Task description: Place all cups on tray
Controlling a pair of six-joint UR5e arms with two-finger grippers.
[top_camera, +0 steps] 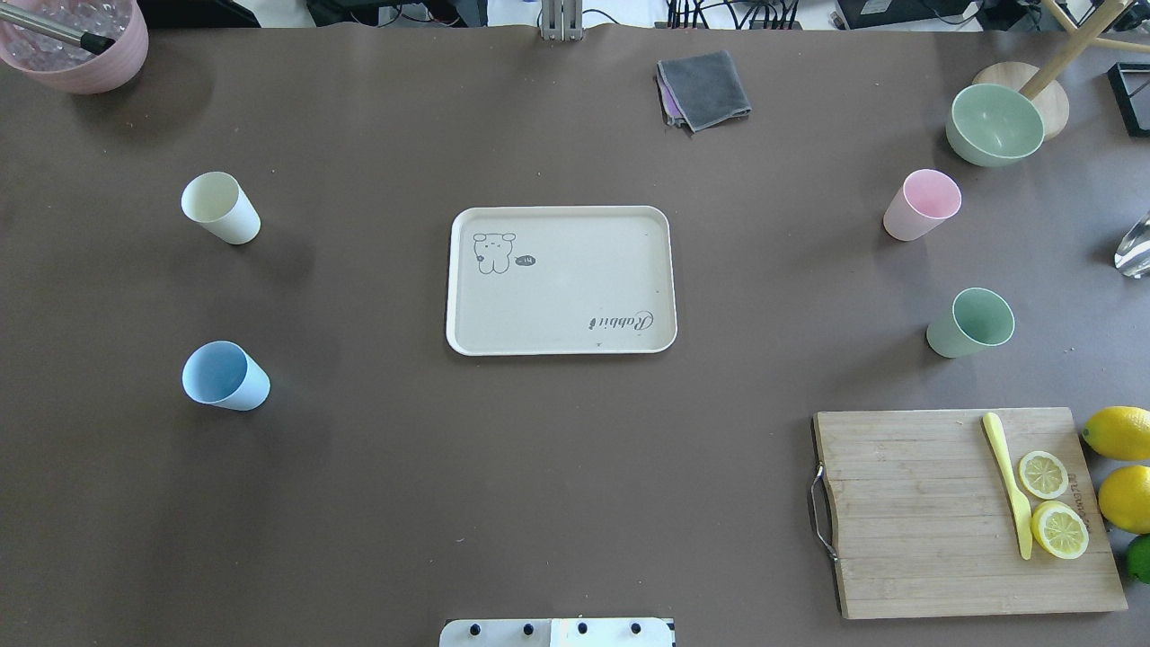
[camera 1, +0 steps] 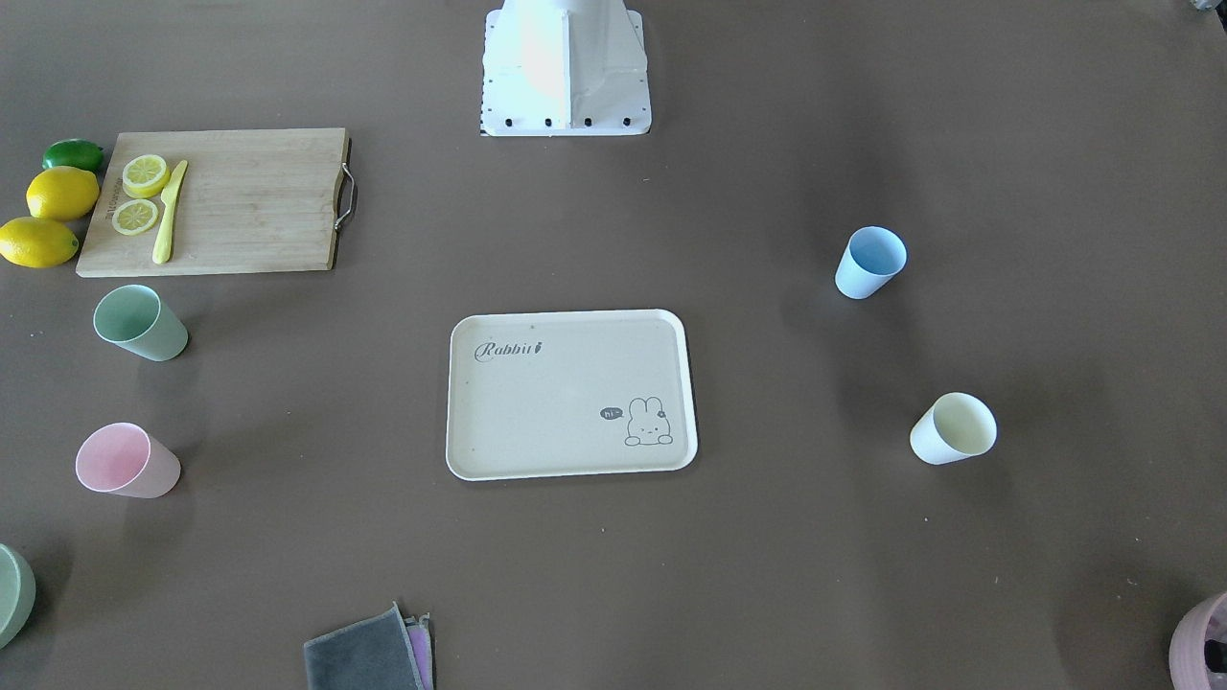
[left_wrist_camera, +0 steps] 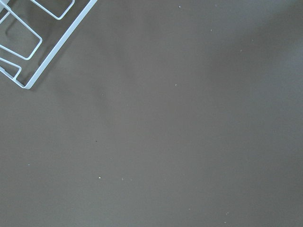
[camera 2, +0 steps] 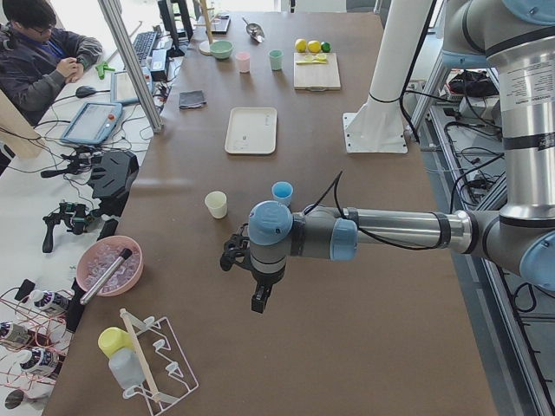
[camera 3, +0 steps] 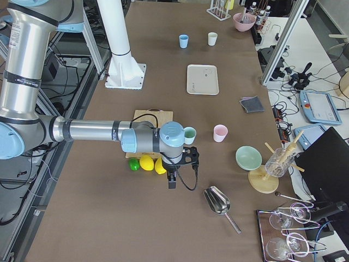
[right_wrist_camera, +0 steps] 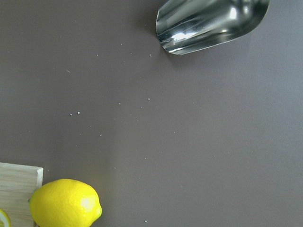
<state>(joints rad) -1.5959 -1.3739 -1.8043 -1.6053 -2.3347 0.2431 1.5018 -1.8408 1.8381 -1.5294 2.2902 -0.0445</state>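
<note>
The cream tray (top_camera: 561, 280) lies empty in the middle of the table. All four cups stand on the table, apart from it. The pale yellow cup (top_camera: 220, 208) and the light blue cup (top_camera: 225, 376) are on the left. The pink cup (top_camera: 921, 204) and the mint green cup (top_camera: 970, 322) are on the right. My left gripper (camera 2: 259, 302) hangs over bare table past the yellow and blue cups. My right gripper (camera 3: 172, 183) hangs over the table near the lemons. Both show only in the side views, so I cannot tell whether they are open or shut.
A wooden cutting board (top_camera: 907, 512) with lemon slices and a yellow knife lies front right, with lemons (top_camera: 1119, 431) beside it. A green bowl (top_camera: 993, 123), a grey cloth (top_camera: 705, 88) and a mauve pot (top_camera: 85, 54) stand at the far side. A metal scoop (right_wrist_camera: 208, 21) lies near my right gripper, a wire rack (left_wrist_camera: 28, 42) near my left.
</note>
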